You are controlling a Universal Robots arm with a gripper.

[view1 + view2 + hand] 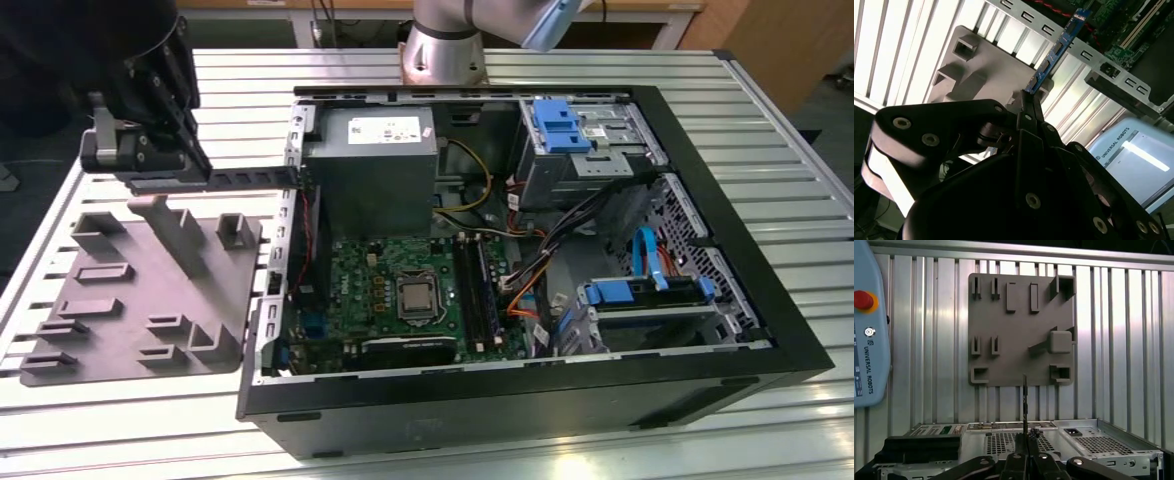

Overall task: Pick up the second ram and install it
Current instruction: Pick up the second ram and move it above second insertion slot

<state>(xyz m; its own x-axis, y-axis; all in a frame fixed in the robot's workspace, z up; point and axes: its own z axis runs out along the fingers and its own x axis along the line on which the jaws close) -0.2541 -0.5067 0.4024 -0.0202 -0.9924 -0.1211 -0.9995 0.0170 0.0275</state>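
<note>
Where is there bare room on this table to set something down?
The slatted table is bare at the exterior view's right of the computer case, and between the grey tray and its near edge. Crowded: inside the case, and near the tray, where the pincer holds the second ram.

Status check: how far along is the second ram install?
Done: pickup; the gripper has its jaws shut on the second ram, clear of the grey tray. In hand: the ram is held outside the computer case. Left: seating it in the motherboard slots.

Matt grey plastic tray (134, 300), shiny ribbed metal table (787, 120); matt black gripper (1029, 98), bare circuit-board second ram (1056, 50)
</note>
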